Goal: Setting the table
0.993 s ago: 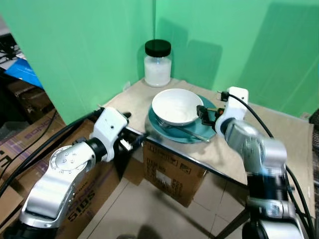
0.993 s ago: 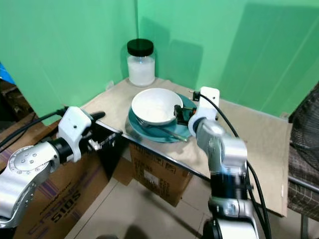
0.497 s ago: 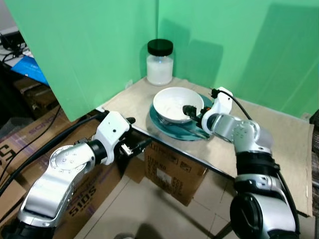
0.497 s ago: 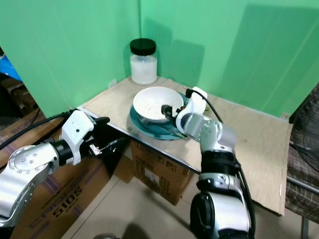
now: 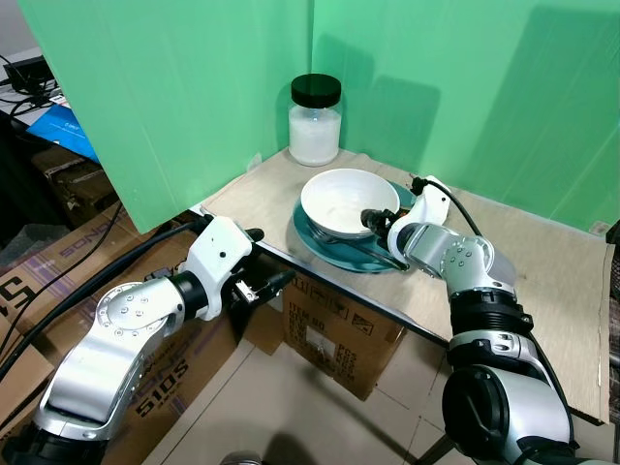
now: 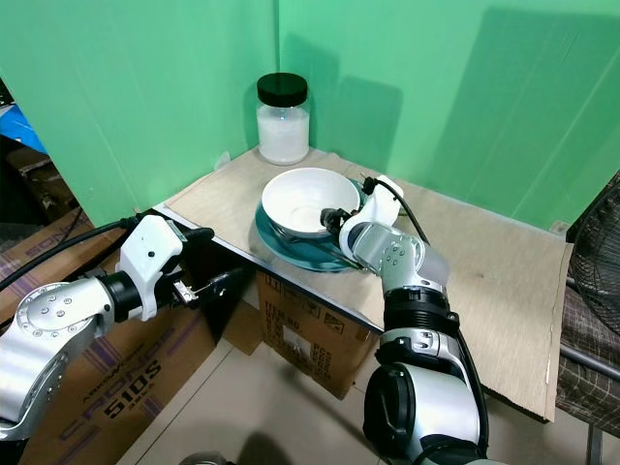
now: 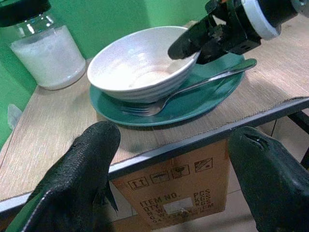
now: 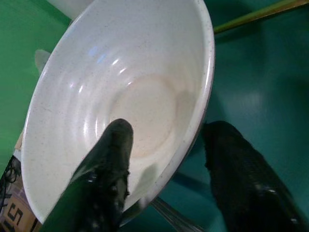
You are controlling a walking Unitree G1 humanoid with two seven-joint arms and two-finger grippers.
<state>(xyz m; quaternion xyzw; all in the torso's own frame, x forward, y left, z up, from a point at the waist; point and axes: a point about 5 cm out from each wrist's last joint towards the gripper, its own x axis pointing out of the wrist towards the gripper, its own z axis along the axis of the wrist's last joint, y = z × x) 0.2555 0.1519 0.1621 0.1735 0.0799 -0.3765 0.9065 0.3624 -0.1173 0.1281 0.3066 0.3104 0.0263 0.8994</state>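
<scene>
- A white bowl (image 5: 350, 202) is seen sitting on a teal plate (image 5: 320, 239), near the front edge of the bench (image 5: 504, 262); a fork (image 7: 193, 88) lies on the plate, resting against the bowl's near side.
- The right hand (image 8: 164, 159) is placed at the bowl's right rim, open, with one finger (image 8: 104, 179) inside the bowl and the other outside, over the plate; the rim wall passes between them and is not yet pinched.
- The left hand (image 7: 174, 183) is held open in front of the bench edge, well apart from the bowl.
- The right hand is judged the nearer; closing across the rim is what the lift is judged to need.
- A lidded jar (image 5: 316, 120) of white powder is noted behind the plate, at the green backdrop (image 5: 174, 87).
- Cardboard boxes (image 5: 334, 334) are noted under the bench.
</scene>
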